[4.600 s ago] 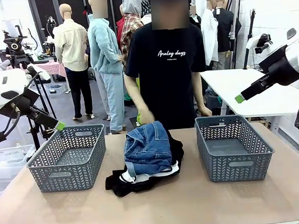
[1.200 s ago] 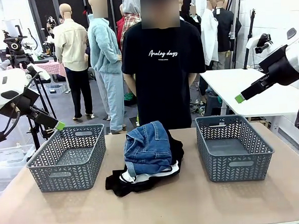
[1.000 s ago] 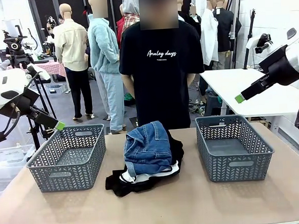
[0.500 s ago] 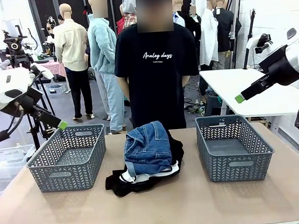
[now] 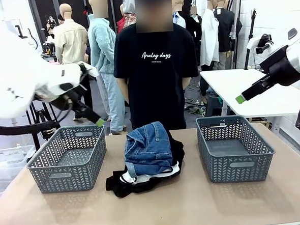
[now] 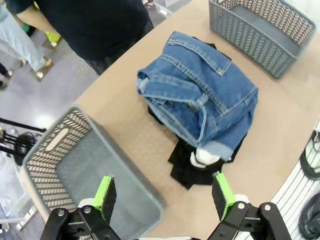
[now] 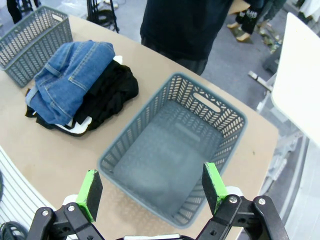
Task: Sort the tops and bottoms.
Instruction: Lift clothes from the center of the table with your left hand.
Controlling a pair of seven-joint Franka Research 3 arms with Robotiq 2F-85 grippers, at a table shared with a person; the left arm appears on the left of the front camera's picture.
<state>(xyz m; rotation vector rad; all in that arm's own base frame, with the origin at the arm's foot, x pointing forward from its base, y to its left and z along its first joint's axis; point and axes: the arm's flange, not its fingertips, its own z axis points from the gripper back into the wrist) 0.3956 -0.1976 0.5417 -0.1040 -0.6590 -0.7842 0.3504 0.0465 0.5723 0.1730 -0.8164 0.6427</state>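
**Sorting not yet started; first pick pending**

The left gripper (image 6: 164, 196) hung with jaws apart, the jeans (image 6: 200, 107) atop the clothes pile ahead of its fingers, untouched. The right gripper (image 7: 150, 194), jaws also apart, hovered over the right basket (image 7: 150, 120). Next, likely: descend and pinch only the denim.

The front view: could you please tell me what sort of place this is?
Probably a robotics lab set up for clothes-sorting trials: the white left arm and right arm flank a table holding a left basket, a right basket and a clothes pile, with a person standing opposite.
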